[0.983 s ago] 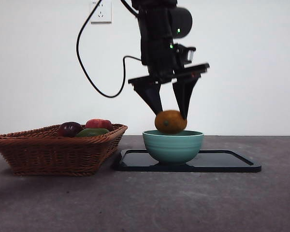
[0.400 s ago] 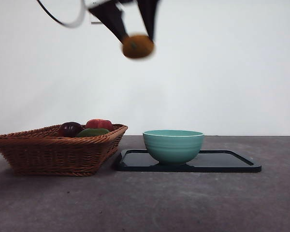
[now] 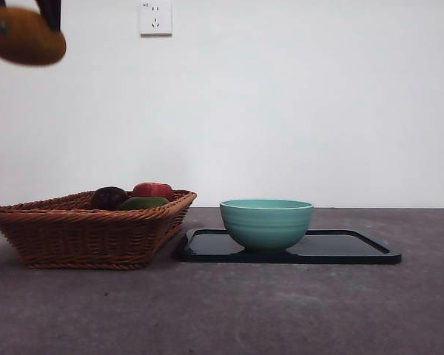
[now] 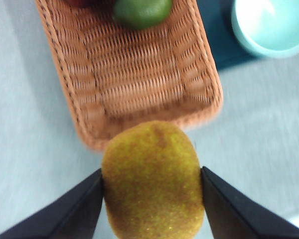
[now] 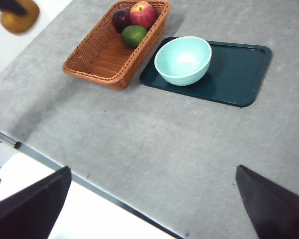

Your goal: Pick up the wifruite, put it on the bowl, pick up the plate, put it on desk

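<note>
left gripper [image 4: 152, 181] is clamped on the small rounded orange-brown wifruite [image 4: 152, 180], one jaw on each side, high above the near end of the woven brown wicker basket [image 4: 129, 74]. half a second ago the fruit hung nearer the middle of the front view; now it sits at the top-left corner [image 3: 24, 35], well away from the empty mint-teal ceramic bowl [image 3: 266, 223] on the dark rectangular tray [image 3: 355, 248]. right gripper [image 5: 154, 209] is spread wide, holding nothing, high over the grey desk [image 5: 154, 144].

I hold the fuzzy orange-brown wifruite [image 4: 152, 180] high above the desk [image 3: 281, 310]. The mint-teal bowl [image 3: 266, 223] sits upright and empty on the dark plate [image 3: 355, 248].
</note>
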